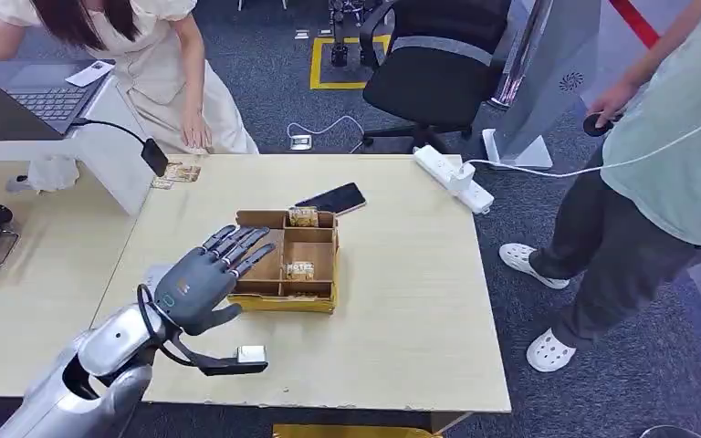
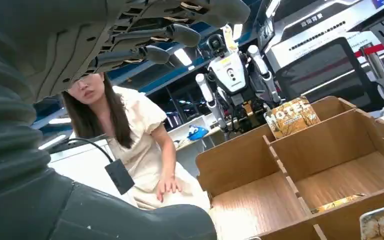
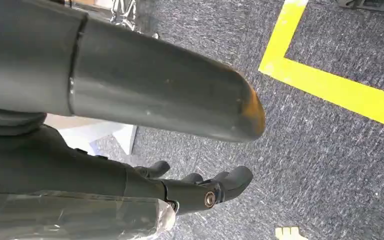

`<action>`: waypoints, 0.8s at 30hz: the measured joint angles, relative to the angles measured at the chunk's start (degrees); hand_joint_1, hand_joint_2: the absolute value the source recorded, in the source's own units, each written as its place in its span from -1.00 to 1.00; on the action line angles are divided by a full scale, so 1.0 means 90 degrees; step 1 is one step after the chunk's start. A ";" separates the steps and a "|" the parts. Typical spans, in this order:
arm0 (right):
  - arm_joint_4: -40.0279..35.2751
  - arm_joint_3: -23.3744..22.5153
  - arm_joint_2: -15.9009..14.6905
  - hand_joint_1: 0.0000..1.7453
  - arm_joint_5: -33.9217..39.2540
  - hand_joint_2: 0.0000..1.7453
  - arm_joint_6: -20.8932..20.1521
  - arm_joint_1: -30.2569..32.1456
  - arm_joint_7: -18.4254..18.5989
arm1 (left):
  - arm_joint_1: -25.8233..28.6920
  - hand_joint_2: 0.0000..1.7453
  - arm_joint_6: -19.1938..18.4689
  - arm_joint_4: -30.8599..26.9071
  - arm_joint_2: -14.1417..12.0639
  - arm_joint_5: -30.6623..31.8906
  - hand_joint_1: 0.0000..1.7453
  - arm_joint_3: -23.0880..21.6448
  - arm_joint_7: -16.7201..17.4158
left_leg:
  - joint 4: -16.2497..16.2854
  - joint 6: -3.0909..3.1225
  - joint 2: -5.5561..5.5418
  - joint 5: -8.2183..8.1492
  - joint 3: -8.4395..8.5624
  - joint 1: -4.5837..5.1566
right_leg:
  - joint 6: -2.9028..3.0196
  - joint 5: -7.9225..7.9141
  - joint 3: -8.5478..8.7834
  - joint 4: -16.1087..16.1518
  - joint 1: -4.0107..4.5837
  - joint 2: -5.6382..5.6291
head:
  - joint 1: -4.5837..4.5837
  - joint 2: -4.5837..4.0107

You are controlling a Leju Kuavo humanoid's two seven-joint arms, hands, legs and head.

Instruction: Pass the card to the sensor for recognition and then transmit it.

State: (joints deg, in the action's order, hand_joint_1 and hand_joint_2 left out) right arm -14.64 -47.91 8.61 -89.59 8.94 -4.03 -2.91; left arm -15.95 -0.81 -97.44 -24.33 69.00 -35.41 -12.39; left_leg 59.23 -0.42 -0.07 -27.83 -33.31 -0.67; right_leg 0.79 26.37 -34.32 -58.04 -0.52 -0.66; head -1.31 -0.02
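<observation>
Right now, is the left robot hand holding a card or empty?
Empty. The left robot hand hovers beside the cardboard box with fingers spread and nothing in them; cards sit in the compartments.

The head view is evenly and brightly lit from above; only soft, short shadows are cast on the table [image 1: 402,301], and no glare is seen there. Mild bending is noticed toward the edges. In the left wrist view, bright ceiling lights [image 2: 182,56] are seen behind the left hand [image 2: 55,45], which is rendered dark and blurred by closeness. In the right wrist view, the carpet [image 3: 330,150] is sharp, while a dull highlight is carried by the soft-edged right hand [image 3: 155,95].
</observation>
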 joint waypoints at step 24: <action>-0.0002 -0.0177 0.0075 -1.00 0.0007 -1.00 0.0085 -0.0019 0.0032 | 0.0407 1.00 0.0226 0.1044 0.2071 0.2217 -1.00 -0.0010 0.1731 | 0.0004 0.0014 -0.0020 -0.0007 -0.0007 0.0008 | -0.0012 -0.0001 0.0005 0.0009 -0.0010 0.0025 | 0.0005 0.0002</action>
State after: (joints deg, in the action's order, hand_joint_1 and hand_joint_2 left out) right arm -14.67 -49.51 9.29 -89.53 9.70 -4.20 -2.62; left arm -12.29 1.22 -88.04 -5.69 88.96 -35.50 3.19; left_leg 59.26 -0.30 -0.25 -27.89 -33.38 -0.59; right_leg 0.68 26.36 -34.28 -57.96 -0.61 -0.44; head -1.27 0.00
